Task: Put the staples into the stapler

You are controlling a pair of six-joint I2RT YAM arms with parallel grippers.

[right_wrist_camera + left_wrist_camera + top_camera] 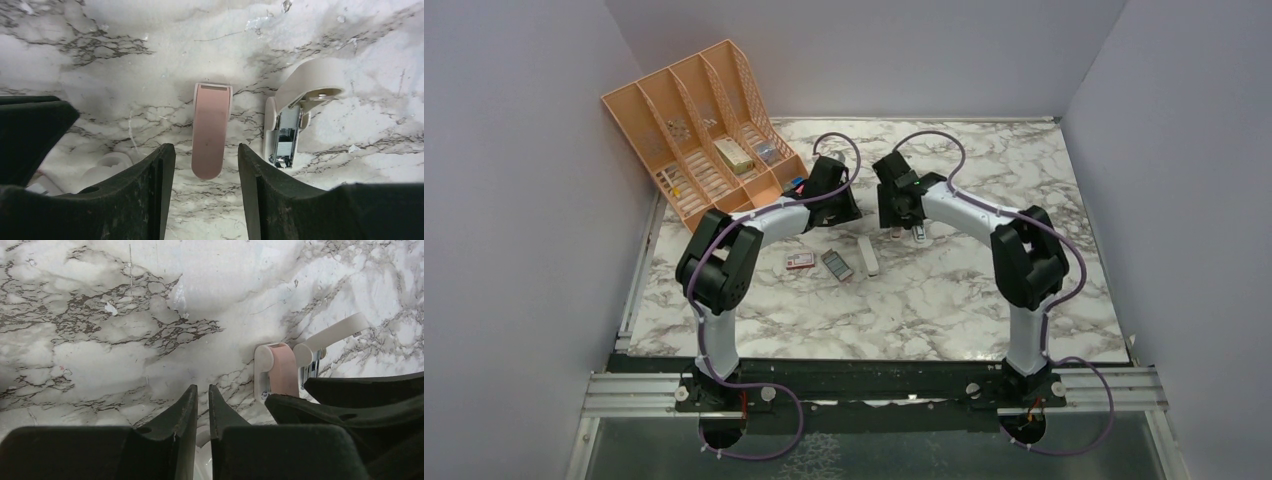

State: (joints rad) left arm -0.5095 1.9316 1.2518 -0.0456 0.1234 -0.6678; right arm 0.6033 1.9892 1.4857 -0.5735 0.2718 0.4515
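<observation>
The stapler lies opened on the marble. A closed pink object and the white stapler with the metal magazine rest side by side. My right gripper is open, and the pink object's rounded end lies between its fingers, touching neither. In the top view the right gripper covers most of the stapler. Just left of the stapler, my left gripper has its fingers nearly together with only a thin slit. The staples' grey tray and red-and-white sleeve lie nearer the arm bases.
A peach desk organiser stands at the back left. A white oblong object lies right of the staples tray. A white ridged object sits by the left gripper's finger. Walls enclose the left, back and right.
</observation>
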